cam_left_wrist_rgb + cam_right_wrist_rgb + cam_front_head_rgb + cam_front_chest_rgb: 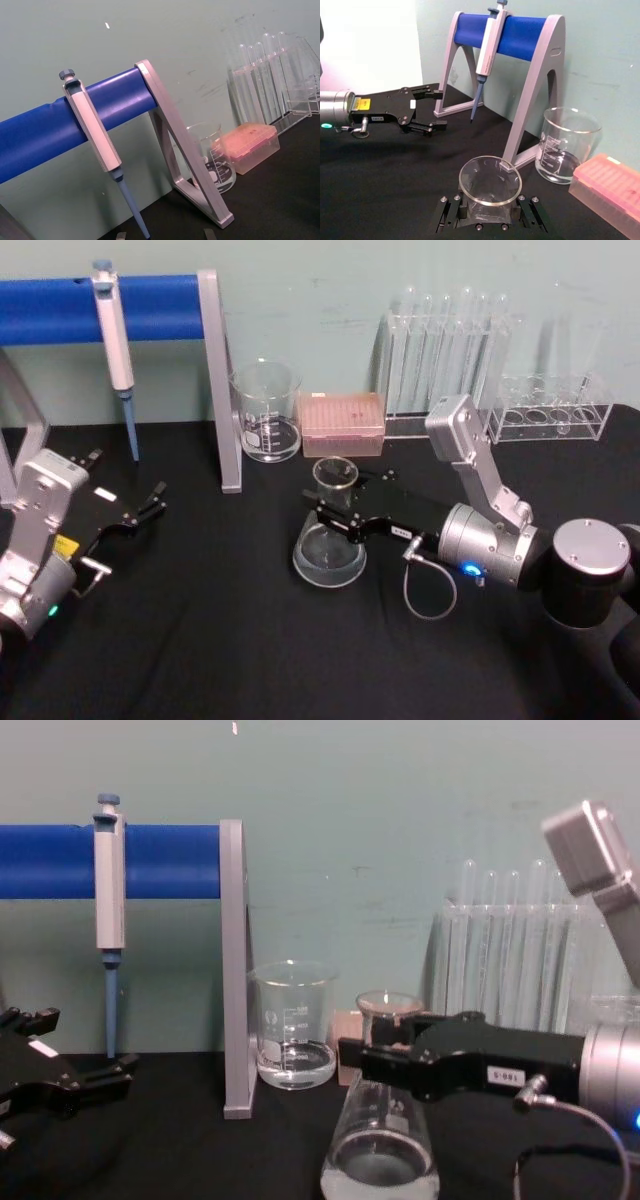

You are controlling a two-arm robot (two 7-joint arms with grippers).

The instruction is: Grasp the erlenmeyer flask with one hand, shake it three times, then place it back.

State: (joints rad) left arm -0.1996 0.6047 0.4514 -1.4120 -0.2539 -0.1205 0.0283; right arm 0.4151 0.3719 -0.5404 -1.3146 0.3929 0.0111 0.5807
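Nearest the chest camera, the right gripper (378,1058) reaches in from the right and is clamped narrow around the neck of the erlenmeyer flask (380,1150), one finger on each side just under the flared rim. The flask stands upright near the middle of the black table (200,640), with a little clear liquid in its wide base. Whether the base touches the cloth I cannot tell. The left gripper (157,497) hangs low over the table's left side, well apart from the flask, its fingers spread and holding nothing. Behind stands the grey stand (215,380) with its blue bar. To its right are the rack of test tubes (450,350), the beaker (266,410) and the pink box (342,425). A pipette (115,350) hangs on the bar.
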